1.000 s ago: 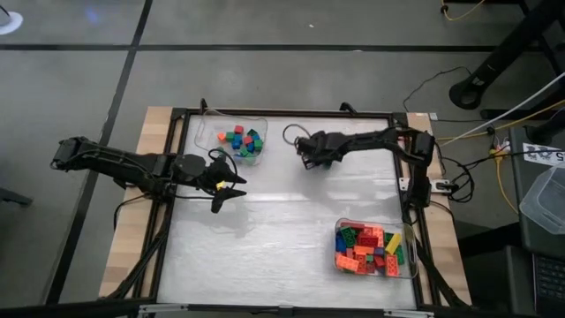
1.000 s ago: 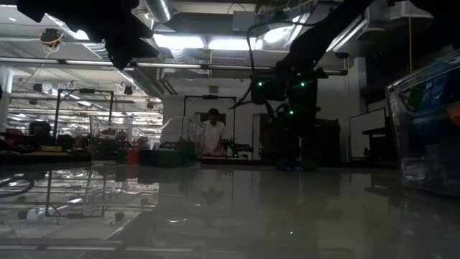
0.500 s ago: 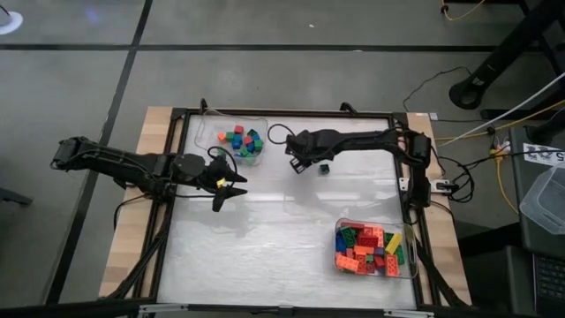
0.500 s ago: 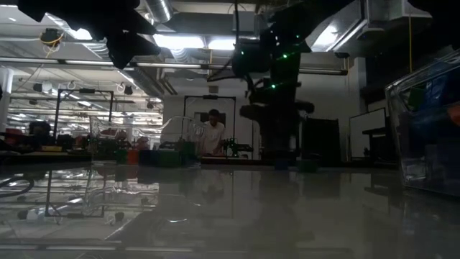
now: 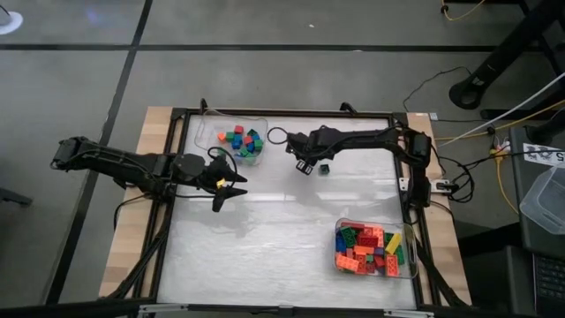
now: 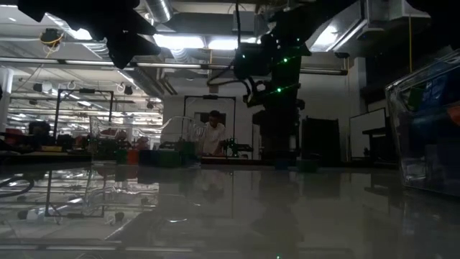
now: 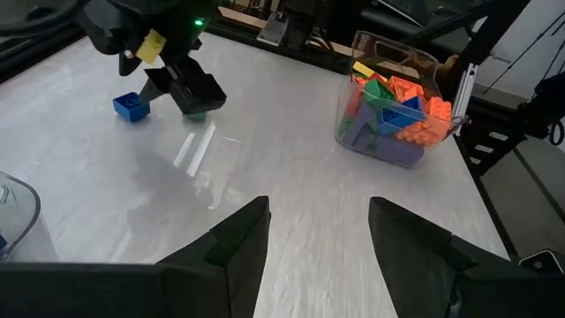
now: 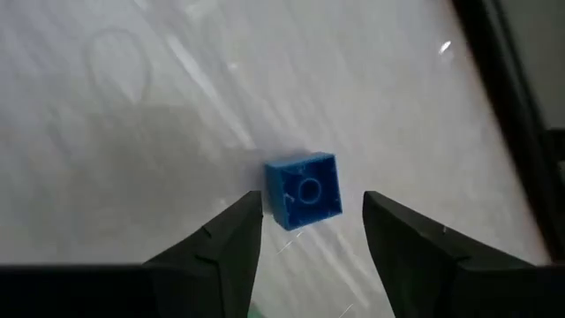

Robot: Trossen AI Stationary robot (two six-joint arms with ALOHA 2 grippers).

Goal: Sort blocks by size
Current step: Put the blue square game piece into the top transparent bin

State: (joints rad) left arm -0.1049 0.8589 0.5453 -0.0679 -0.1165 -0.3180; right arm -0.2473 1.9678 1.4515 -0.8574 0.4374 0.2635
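One small blue cube block (image 8: 303, 191), hollow underside up, on table; right gripper (image 8: 305, 243) fingers apart, empty, above it.

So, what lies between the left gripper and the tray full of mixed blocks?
Nothing. In the left wrist view only bare table lies between the open left gripper and the tray of blocks. The high view agrees.

The broad middle and near-left of the table (image 5: 265, 238) lie bare. Obstacles sit at the edges: a far-left tray (image 5: 231, 139) of small blocks, a near-right tray (image 5: 374, 249) heaped with long ones. The right arm (image 5: 362, 141) spans the far side, a loose blue block (image 8: 303, 191) and green one (image 5: 324, 167) beneath its gripper (image 5: 303, 165). The left gripper (image 5: 231, 186) juts in from the left.
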